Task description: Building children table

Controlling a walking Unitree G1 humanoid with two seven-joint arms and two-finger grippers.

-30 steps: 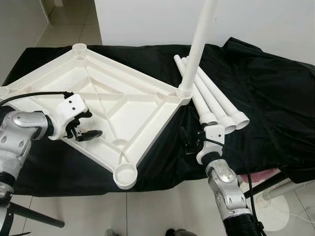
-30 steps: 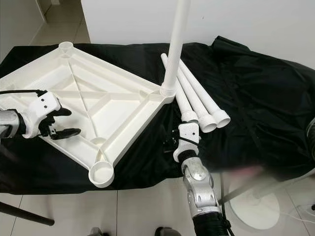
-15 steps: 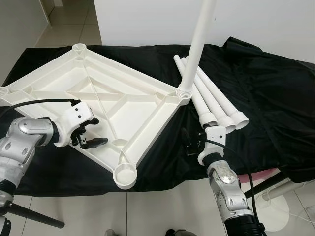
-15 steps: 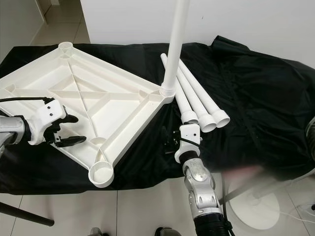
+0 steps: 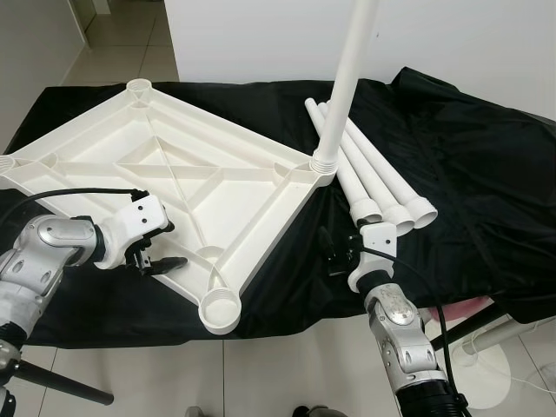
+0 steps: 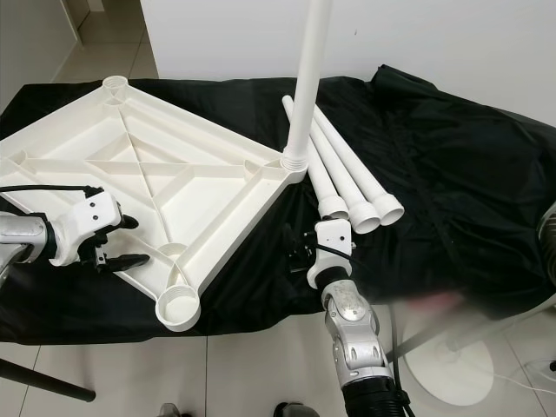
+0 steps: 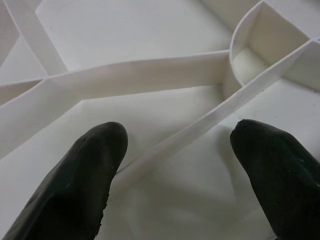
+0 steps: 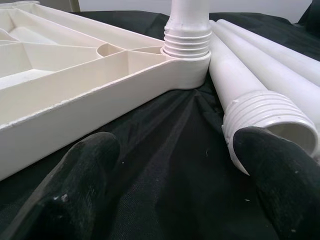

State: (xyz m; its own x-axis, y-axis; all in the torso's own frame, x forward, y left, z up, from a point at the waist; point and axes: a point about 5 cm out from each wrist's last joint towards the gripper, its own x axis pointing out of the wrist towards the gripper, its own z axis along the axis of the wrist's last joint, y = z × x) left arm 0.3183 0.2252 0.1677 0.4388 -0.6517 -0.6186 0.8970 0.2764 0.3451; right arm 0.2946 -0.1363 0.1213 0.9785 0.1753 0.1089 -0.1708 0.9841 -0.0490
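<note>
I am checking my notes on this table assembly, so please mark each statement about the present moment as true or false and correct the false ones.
1. One leg already stands upright in a corner socket of the tabletop. True.
2. Four loose legs lie on the black cloth. False: three loose legs lie there, side by side.
3. The left gripper is at the near edge of the tabletop, fingers open. True.
4. The right gripper is closed around a loose leg. False: it is open and holds nothing, with its fingers just short of the legs' threaded ends.
5. The tabletop lies with its ribbed underside up. True.
</note>
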